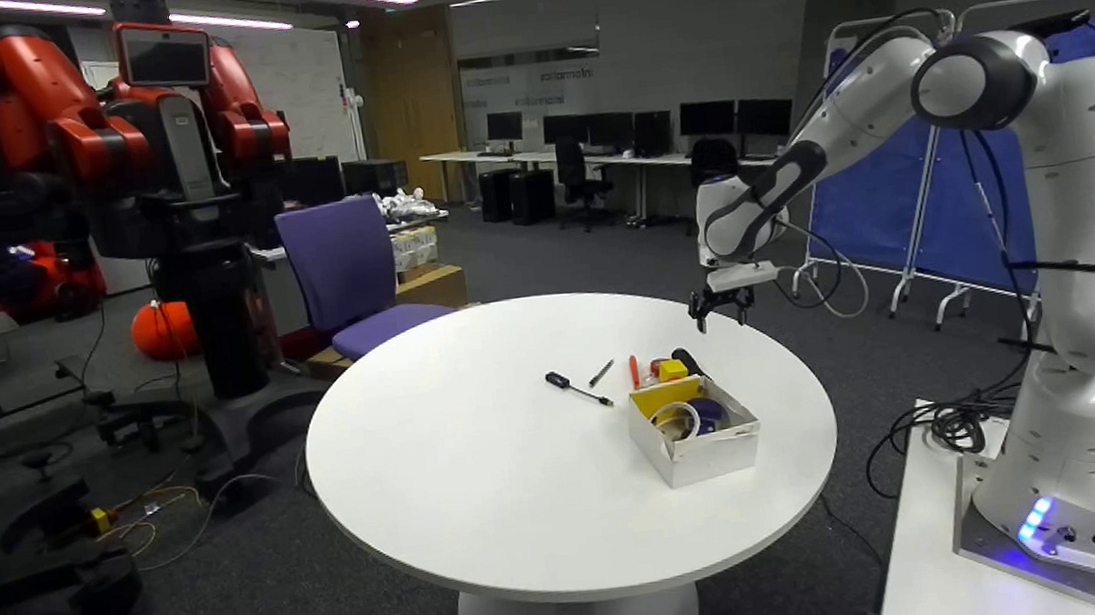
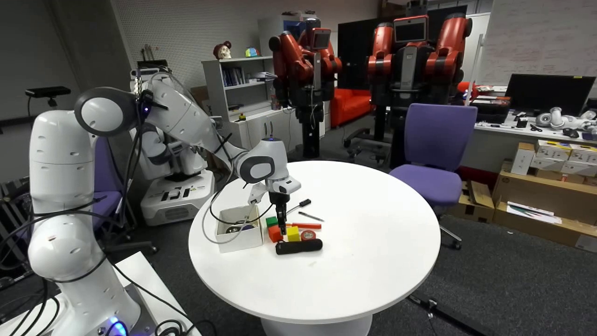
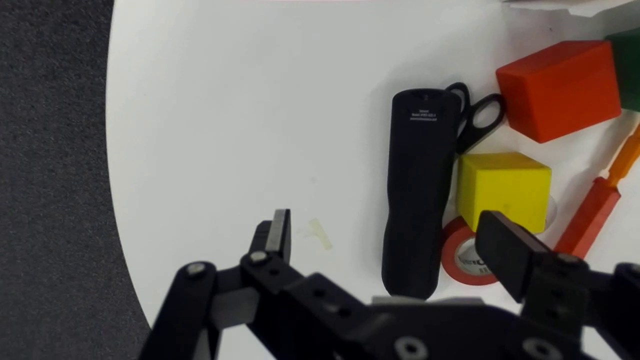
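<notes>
My gripper (image 3: 384,220) is open and empty, raised above the white table; it also shows in both exterior views (image 1: 721,317) (image 2: 282,230). Nearest below, between its fingers in the wrist view, lies a long black case (image 3: 420,185). Beside the case are black scissors handles (image 3: 482,122), a yellow block (image 3: 512,192) and a red tape roll (image 3: 457,272), partly hidden by the right finger. A red block (image 3: 565,92), a green block (image 3: 625,65) and a red-orange cutter (image 3: 585,220) lie farther right.
A white open box (image 1: 713,460) holding tape rolls stands beside the objects. A black adapter cable (image 1: 560,380) and a pen (image 1: 601,373) lie nearby on the round table (image 1: 485,494). A purple chair (image 2: 426,182) stands at the table. A cable hangs from the arm.
</notes>
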